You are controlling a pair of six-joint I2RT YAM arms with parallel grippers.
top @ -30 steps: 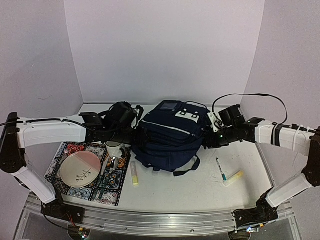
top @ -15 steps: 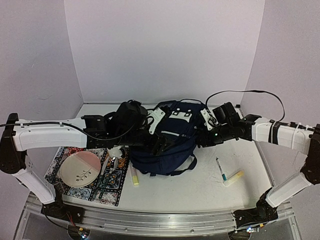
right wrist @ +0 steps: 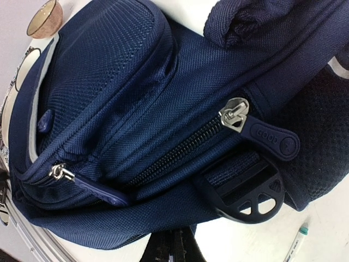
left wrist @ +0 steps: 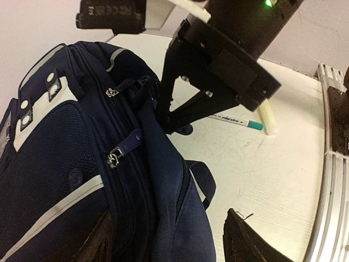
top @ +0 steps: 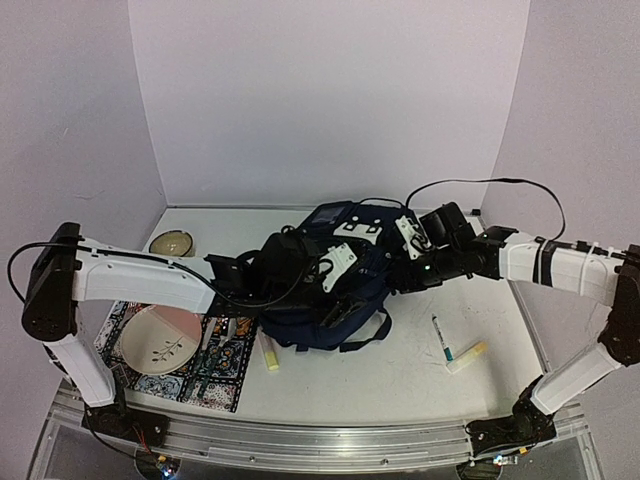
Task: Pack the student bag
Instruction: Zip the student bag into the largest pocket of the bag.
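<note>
Pale lilac walls (top: pixel 330 100) close in a white surface (top: pixel 400 385), and the dark navy backpack (top: pixel 300 328) sits at its middle, between the two arms, with its grey-blue panel (top: pixel 328 213) toward the back wall. The left arm stretches in from the left side and hangs over the bag's front. The left claw (left wrist: pixel 170 237) stands apart, one finger on either side of the bag's lower edge, and I cannot tell whether either finger touches the fabric. The right arm comes in from the right. Seen from the left wrist, the right claw (left wrist: pixel 165 121) has its two black fingers drawn to a point on the bag's side, beside a zipper, clamped on a fold of the cloth. From the right wrist, the long zipper (right wrist: pixel 180 147) looks done up, its silver slider (right wrist: pixel 234 116) carries a navy rubber tab, and a dark plastic buckle (right wrist: pixel 245 199) lies just below it. A second slider (right wrist: pixel 60 172) sits on the front pocket. Left of the bag a pink plate (top: pixel 157 338) rests on a patterned mat (top: pixel 215 378), and a small bowl (top: pixel 172 243) stands near the back-left corner. A pale yellow stick (top: pixel 268 352) lies just in front of the bag. To the right of the bag lie a white pen (top: pixel 442 338) with a teal end and another yellow stick (top: pixel 468 355), close together.
</note>
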